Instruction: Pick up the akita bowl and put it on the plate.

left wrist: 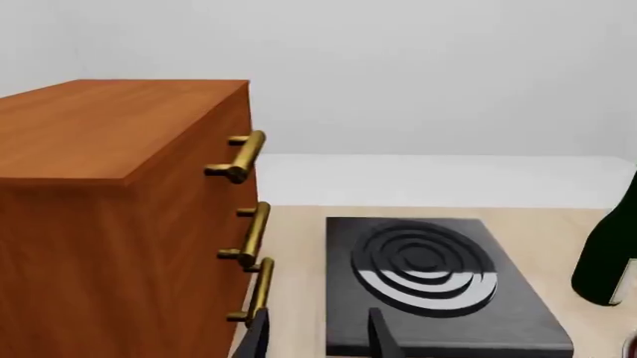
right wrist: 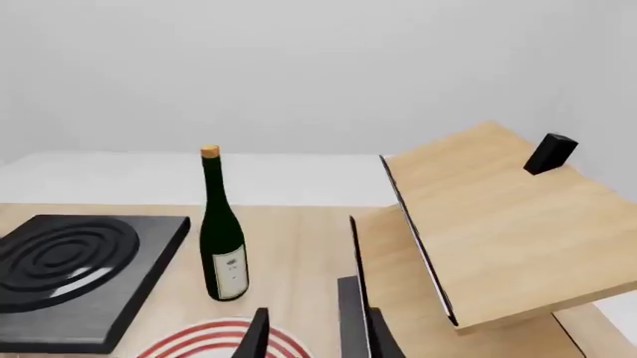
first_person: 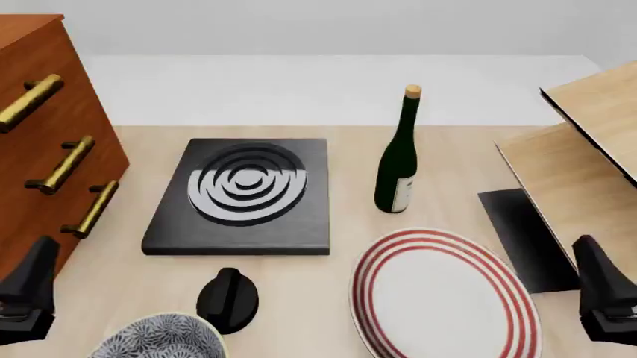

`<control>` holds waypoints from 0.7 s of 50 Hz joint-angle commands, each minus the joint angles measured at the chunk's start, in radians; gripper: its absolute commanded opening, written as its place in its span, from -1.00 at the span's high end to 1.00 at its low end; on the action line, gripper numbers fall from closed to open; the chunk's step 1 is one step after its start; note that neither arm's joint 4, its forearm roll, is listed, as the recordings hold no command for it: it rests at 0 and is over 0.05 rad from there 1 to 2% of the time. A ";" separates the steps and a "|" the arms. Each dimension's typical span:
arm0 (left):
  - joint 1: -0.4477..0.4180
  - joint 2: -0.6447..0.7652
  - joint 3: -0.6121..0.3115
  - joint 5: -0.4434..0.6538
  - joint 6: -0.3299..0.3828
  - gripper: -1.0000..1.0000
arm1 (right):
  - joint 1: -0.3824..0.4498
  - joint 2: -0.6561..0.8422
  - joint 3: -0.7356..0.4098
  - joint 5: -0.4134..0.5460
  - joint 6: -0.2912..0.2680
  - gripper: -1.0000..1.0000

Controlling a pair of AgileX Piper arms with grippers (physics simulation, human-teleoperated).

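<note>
At the table's near edge, the akita bowl point(first_person: 162, 337) sits untouched, well left of the plate point(first_person: 445, 297). Approach not begun: both the left end effector point(left wrist: 321, 337) and the right end effector point(right wrist: 316, 328) stand apart, empty. Next, the left must descend onto the bowl's rim.

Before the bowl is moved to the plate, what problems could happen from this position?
The akita bowl lies close beside the black knob, so the left gripper might bump the knob while grasping. The wine bottle stands upright just behind the plate; a wide carry could topple it.
</note>
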 commanded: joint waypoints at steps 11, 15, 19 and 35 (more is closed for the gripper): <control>-0.022 0.002 -0.005 0.001 0.003 -1.00 | 0.227 0.184 -0.131 -0.009 -0.019 -1.00; -0.022 0.002 -0.005 0.001 0.003 -1.00 | 0.289 0.220 -0.203 0.061 -0.024 -1.00; -0.022 0.003 -0.002 -0.001 0.002 -1.00 | 0.388 0.321 -0.273 0.120 0.009 -1.00; -0.045 0.000 -0.001 0.003 0.001 -1.00 | 0.517 0.441 -0.536 0.381 0.006 -1.00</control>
